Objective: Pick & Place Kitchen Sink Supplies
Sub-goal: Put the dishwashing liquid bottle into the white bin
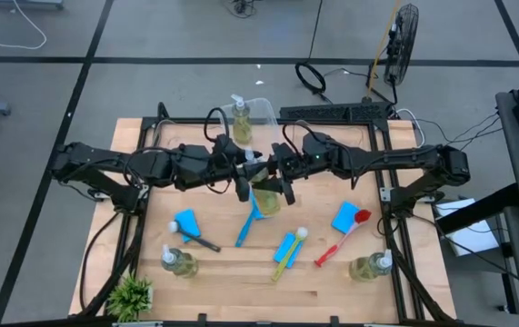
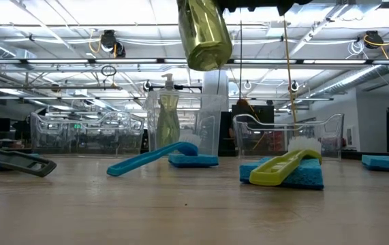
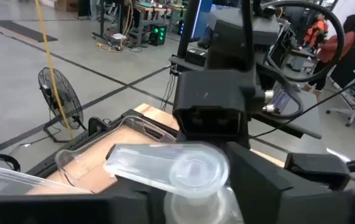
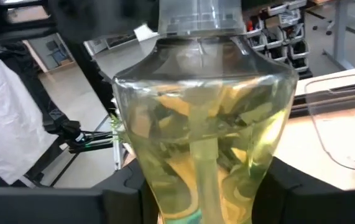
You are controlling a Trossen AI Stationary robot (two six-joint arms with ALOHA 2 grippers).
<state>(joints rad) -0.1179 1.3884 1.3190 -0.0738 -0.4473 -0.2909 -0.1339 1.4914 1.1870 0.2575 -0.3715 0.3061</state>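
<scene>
Soap bottle (image 1: 265,199) lifted above the surface (image 1: 241,282) centre, body clamped in right tool (image 1: 282,186), pump top at left tool (image 1: 241,182), grip there unclear.

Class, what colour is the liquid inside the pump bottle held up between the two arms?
Yellowish-green, inside a clear pump bottle; the right wrist view shows it best.

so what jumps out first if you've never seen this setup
Both arms meet over the middle of the table, holding one soap bottle in the air between them: the left gripper by its pump head, the right gripper around its body. On the wood below lie a blue brush and blue sponges, and a second bottle stands in a clear bin at the far edge.
</scene>
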